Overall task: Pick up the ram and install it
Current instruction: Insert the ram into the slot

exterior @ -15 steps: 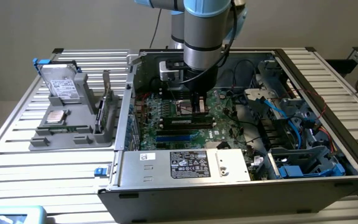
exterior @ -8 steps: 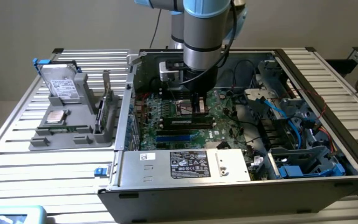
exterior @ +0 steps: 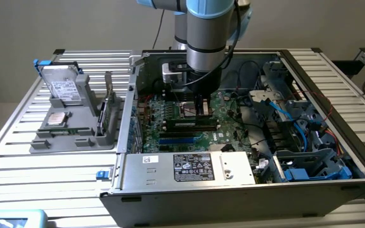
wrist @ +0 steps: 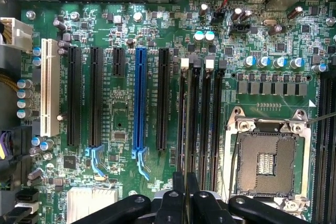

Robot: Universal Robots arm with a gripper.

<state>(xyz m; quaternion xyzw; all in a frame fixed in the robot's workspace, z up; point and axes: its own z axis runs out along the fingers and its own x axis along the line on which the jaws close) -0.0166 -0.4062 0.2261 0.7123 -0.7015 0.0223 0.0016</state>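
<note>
— What is sitting in the grey tray (exterior: 43,142)?

— The tray is lying just outside the computer case (exterior: 233,202), against the case wall on the exterior view's left. It is holding a hard drive (exterior: 61,85), propped up at the end away from the case's front. A small square processor chip (exterior: 57,118) is lying flat in it. A green expansion card (exterior: 110,107) is standing on edge along the side nearest the case.

— And what is the case itself holding?

— It is lying open. The motherboard (exterior: 169,114) is covering its floor and a silver power supply (exterior: 189,168) is sitting along its front wall. A blue drive cage (exterior: 312,171) is filling the front corner on the exterior view's right, with cables trailing around it.

— Where is the ram (exterior: 192,124) sitting?

— Inside the case, near its middle, standing on its long edge along a black slot. I cannot tell whether it is fully seated. It is showing as a long, narrow, dark stick with a pale label on its face.

— What is the gripper (exterior: 200,110) doing?

— It is reaching straight down into the case. Its fingers (wrist: 178,192) are pinching close together on the ram's top edge, gripping it.
</note>
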